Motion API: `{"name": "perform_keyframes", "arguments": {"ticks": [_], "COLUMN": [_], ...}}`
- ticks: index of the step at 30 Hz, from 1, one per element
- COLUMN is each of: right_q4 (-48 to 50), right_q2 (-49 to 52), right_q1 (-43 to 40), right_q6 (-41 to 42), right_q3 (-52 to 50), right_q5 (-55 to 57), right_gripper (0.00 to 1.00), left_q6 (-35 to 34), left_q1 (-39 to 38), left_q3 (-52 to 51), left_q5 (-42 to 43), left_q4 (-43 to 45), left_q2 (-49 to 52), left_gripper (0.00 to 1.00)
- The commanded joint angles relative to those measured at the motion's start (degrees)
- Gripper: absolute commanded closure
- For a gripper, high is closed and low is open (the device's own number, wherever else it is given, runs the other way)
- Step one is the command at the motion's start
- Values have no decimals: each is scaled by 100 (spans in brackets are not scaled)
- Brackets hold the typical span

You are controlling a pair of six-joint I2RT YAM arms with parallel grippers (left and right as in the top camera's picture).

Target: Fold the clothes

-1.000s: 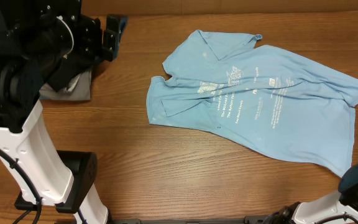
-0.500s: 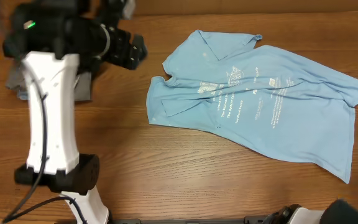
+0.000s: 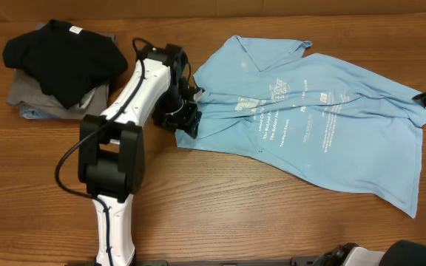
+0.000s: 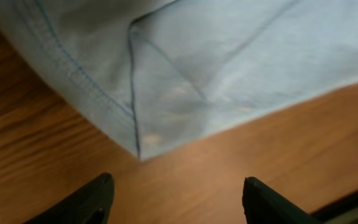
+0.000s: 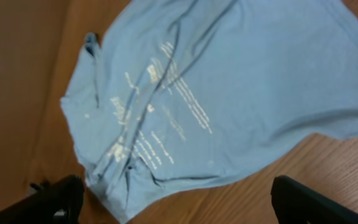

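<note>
Left tool [image 4: 178, 186], jaws apart and empty, hovers at the T-shirt [image 3: 309, 118] corner nearest the black shirt [image 3: 61, 55], with the T-shirt spread on the bench [image 3: 235, 214] apart from that shirt; judged light, limp and prone to bunching, it is best pinched at this stitched hem corner; right tool [image 5: 176, 193] also released.
</note>
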Motion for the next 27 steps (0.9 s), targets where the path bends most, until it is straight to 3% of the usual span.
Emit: {"name": "perform_keyframes", "arguments": {"ticks": [1, 3, 5, 6, 10, 12, 13, 19, 27], "right_q4": [249, 448, 629, 728, 1095, 1252, 1329, 1670, 2144], "right_q2": [11, 11, 17, 17, 17, 17, 17, 22, 22], "right_q1": [28, 28, 28, 28, 28, 28, 28, 28, 28], "right_q6": [-94, -94, -90, -90, -90, -90, -87, 46, 938], "right_q3": [-592, -925, -1217, -1366, -1976, -2251, -2376, -3279, -4503], "right_q5": [68, 68, 111, 127, 133, 179, 234, 389, 1423], "right_gripper": [0, 0, 0, 0, 0, 0, 0, 0, 0], "left_q6": [-299, -380, -466, -557, -772, -857, -905, -1729, -1497], "left_q1": [79, 79, 79, 79, 109, 162, 227, 1204, 2273], "left_q3": [-214, -330, -468, -570, -1032, -1204, -1261, -1285, -1285], "left_q5": [-85, -92, -160, -245, -317, -321, -323, -710, -457], "left_q4": [129, 264, 409, 518, 887, 984, 984, 584, 267], "left_q2": [236, 289, 306, 308, 310, 310, 310, 201, 101], "left_gripper": [31, 32, 40, 49, 68, 91, 96, 96, 96]}}
